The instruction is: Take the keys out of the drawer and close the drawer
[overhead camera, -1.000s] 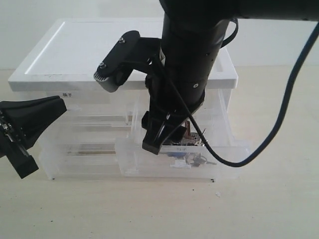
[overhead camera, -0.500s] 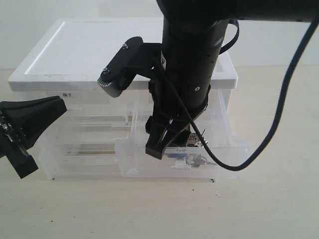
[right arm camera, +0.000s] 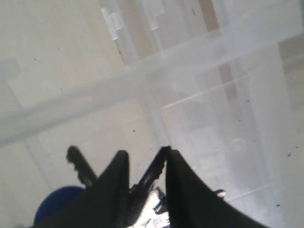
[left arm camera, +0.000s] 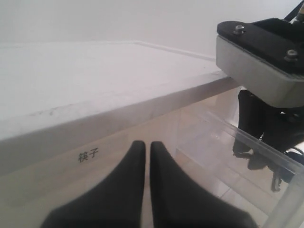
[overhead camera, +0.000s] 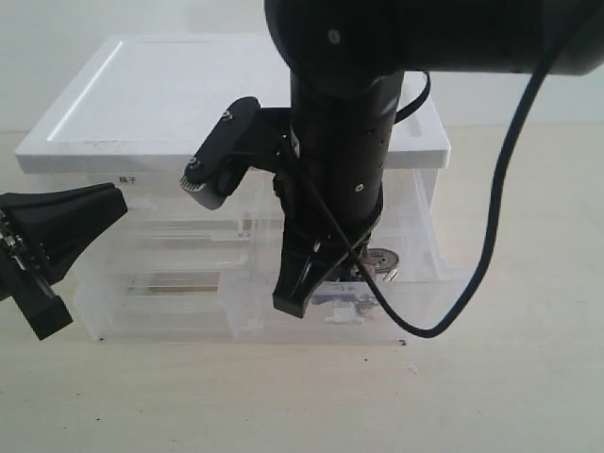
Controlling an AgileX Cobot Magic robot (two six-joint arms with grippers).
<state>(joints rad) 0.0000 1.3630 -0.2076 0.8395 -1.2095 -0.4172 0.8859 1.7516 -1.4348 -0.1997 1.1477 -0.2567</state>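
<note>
The half-width translucent drawer [overhead camera: 444, 283] stands pulled out at the lower right of the storage unit. My right gripper [overhead camera: 300, 288] reaches down into it from above and is closing on the keys [overhead camera: 375, 261], which lie on the drawer floor. In the right wrist view, my right gripper [right arm camera: 145, 156] is closing around silver metal, with the round blue tag [right arm camera: 59, 204] and a dark key [right arm camera: 78, 164] to one side. My left gripper [overhead camera: 113, 200] hovers shut and empty at the unit's left end; in its own view the left gripper [left arm camera: 144, 145] points at the unit's front.
The storage unit has a flat white lid [overhead camera: 189, 94] and translucent drawers [overhead camera: 160, 255] stacked below it. A small dark label [left arm camera: 88, 154] sits on its front strip. The right arm's wrist camera [left arm camera: 259, 64] and a black cable [overhead camera: 510, 208] hang over the drawer. Bare tabletop [overhead camera: 283, 396] lies in front.
The right gripper has moved slightly down and is now closing on the keys, which still lie on the drawer floor. The left gripper has not moved.
</note>
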